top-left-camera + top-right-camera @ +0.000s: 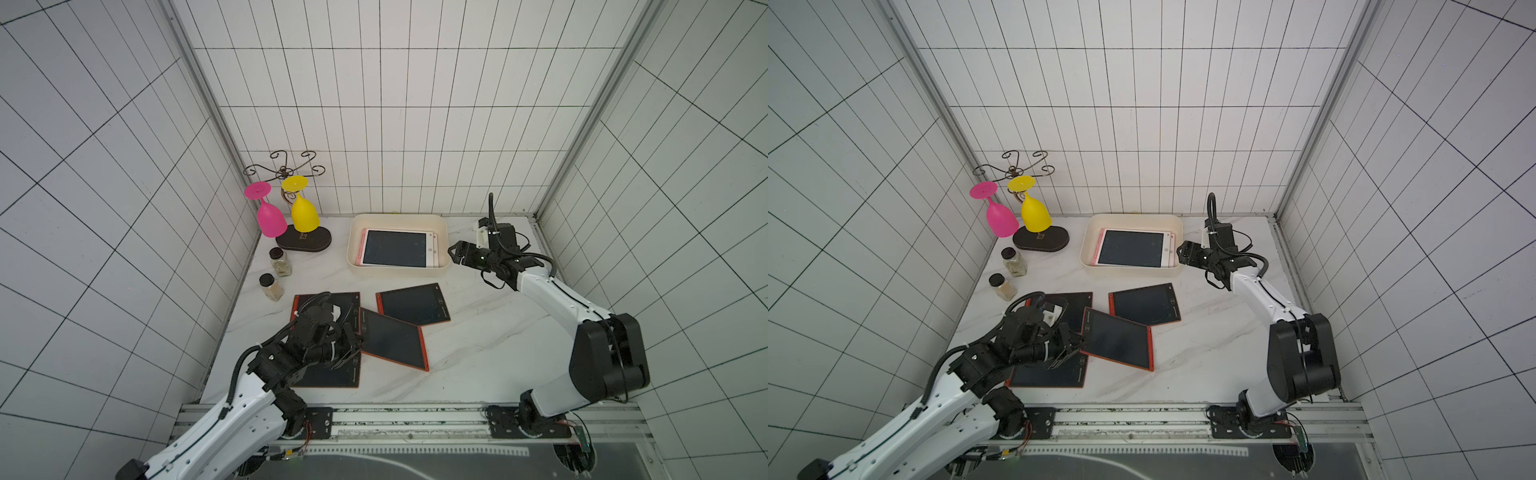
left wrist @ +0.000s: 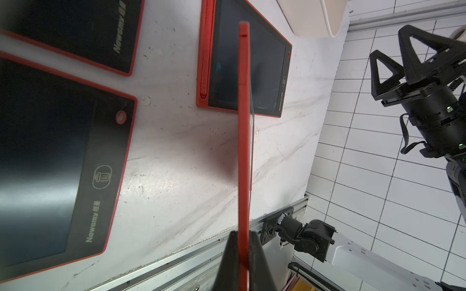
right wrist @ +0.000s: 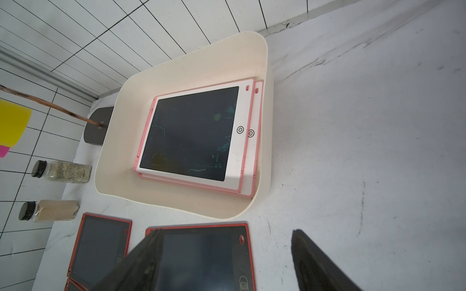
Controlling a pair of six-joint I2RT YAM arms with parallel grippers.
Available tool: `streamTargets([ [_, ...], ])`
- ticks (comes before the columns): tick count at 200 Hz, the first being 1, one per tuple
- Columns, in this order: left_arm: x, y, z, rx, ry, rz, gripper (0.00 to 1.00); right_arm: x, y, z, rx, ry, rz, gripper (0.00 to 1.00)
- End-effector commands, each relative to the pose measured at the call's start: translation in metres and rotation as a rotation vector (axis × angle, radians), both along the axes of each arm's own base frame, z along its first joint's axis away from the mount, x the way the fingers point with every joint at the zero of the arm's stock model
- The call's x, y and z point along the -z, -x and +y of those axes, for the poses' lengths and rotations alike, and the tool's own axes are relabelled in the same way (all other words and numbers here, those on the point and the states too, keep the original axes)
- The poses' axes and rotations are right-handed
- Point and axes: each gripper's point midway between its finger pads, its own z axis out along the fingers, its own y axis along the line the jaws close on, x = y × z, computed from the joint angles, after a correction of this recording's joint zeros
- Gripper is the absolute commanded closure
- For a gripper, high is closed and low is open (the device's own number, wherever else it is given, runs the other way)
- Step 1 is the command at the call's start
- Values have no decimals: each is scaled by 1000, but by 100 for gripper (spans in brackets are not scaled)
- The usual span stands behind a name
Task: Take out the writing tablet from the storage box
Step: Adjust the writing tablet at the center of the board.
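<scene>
Tablets left in storage box [image 1: 399,271]: two, pink-and-white, stacked flat. The box sits at upper centre of the table [image 1: 498,332] in both top views. Top tablet [image 3: 191,133] lies slightly offset on the lower tablet [image 3: 257,141], and both are crowded toward the box wall nearest the right gripper [image 1: 455,251]. Right gripper: jaws wide, empty, hovering just beside that wall, outside the rim. Left gripper [image 2: 243,234], lower left in a top view: jaws pinched narrow on the edge of a red tablet [image 2: 244,126], seen edge-on above the table from the left wrist; whether its far corner touches anything, cannot tell. Three other red tablets [image 1: 413,304] lie on the table below the box in the frame. Handling estimate: top tablet looks thin, light and rigid, with a smooth plastic bezel and a glossy screen, so probably slippery and easy to scratch. Lying flat with little gap to the near wall, it offers no ready side grip there. Best hold, as judged: the free edge beside the bare box floor, at the left of the box in a top view, pinching bezel rather than screen. Tip it up first, then lift. Risk: dragging the lower tablet along.
</scene>
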Motion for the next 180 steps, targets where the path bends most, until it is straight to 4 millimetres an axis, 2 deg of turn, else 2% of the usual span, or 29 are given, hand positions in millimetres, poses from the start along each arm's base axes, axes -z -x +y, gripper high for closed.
streamTargets([
  [1, -1, -6, 20, -70, -105, -32, 100, 11, 7, -3, -10, 8, 17, 19],
  [69, -2, -7, 28, -91, -143, -38, 100, 14, 7, -4, -8, 12, 23, 19],
  [115, 3, -4, 12, -53, -58, -3, 100, 15, 4, -6, -6, 17, 23, 19],
  [180, 8, 1, 0, -40, 30, 22, 100, 15, 0, -10, 2, 18, 21, 19],
])
